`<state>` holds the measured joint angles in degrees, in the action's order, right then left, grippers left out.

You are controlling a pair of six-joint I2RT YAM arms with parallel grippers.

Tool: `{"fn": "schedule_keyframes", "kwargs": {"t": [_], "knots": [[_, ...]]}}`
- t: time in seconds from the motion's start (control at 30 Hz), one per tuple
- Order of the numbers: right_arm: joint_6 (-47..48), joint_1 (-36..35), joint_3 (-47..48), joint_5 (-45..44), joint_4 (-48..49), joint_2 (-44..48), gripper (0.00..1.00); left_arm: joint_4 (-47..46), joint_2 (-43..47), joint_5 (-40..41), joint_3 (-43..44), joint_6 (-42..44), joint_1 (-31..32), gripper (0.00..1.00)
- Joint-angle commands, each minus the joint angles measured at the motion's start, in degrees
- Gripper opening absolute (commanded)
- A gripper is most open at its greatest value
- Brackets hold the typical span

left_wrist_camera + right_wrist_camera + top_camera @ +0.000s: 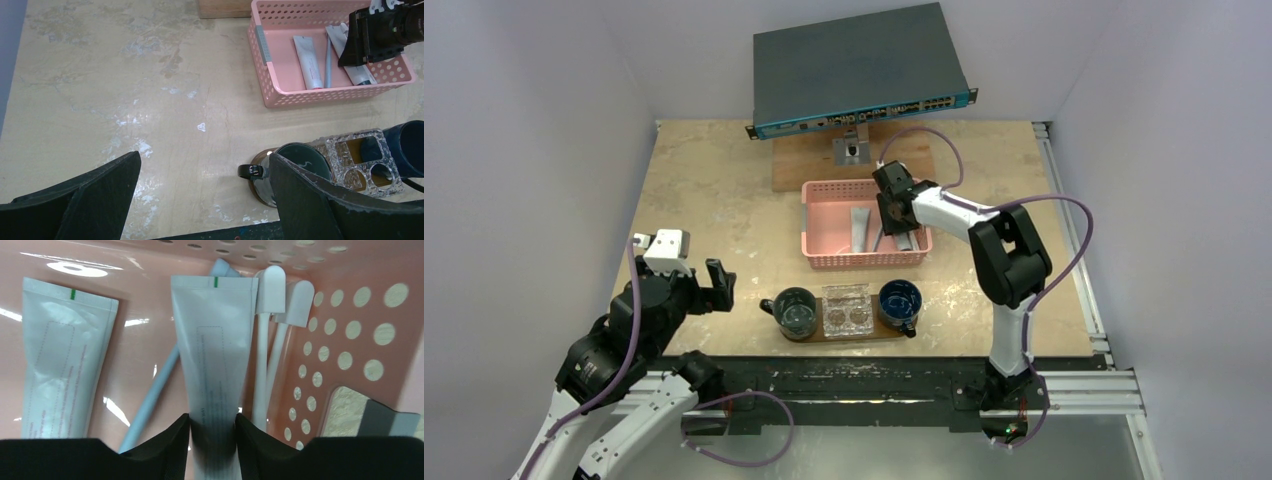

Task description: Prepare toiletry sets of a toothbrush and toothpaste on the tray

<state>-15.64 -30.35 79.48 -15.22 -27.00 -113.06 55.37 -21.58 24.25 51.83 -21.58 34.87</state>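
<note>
Pinch on the toothpaste: the right gripper is down inside the pink basket, its two dark fingers pressed against either side of a flat silvery toothpaste tube near its lower end. The tube runs straight away from the fingertips along the basket floor. Just right of the fingers, two white toothbrushes lie side by side against the perforated wall, heads pointing away. Left of the fingers a pale blue brush slants beneath the gripped tube, and further left lies a second tube, well apart from the jaws.

Over to the left gripper — fingers spread wide with nothing between them, hanging above the table. Just beyond its right finger sits the tray, a dark wooden board. A dark mug stands on the end nearest this gripper, with a clear holder beside it and a blue mug at the far end. The basket lies further ahead and to the right of this gripper, well apart from it.
</note>
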Motion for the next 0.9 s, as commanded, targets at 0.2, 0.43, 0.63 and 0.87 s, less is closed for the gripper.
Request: {"fn": "schedule_keyframes", "kwargs": {"t": [0.2, 0.43, 0.63, 0.87], "knots": [[-0.46, 0.05, -1.03, 0.47, 1.23, 0.79, 0.11, -1.51, -0.80, 0.01, -0.07, 0.93, -0.34, 1.00], [-0.53, 0.01, -0.71, -0.03, 0.10, 5.52, 0.01, -1.54, -0.73, 0.01, -0.09, 0.93, -0.33, 1.00], [-0.53, -0.90, -0.03, -0.20, -1.13, 12.00, 0.00, -1.51, -0.83, -0.08, -0.06, 0.93, -0.33, 1.00], [0.88, -2.82, 0.28, 0.58, -1.75, 17.89, 0.01, -1.74, -1.17, -1.15, -0.14, 1.12, -0.34, 1.00]]}}
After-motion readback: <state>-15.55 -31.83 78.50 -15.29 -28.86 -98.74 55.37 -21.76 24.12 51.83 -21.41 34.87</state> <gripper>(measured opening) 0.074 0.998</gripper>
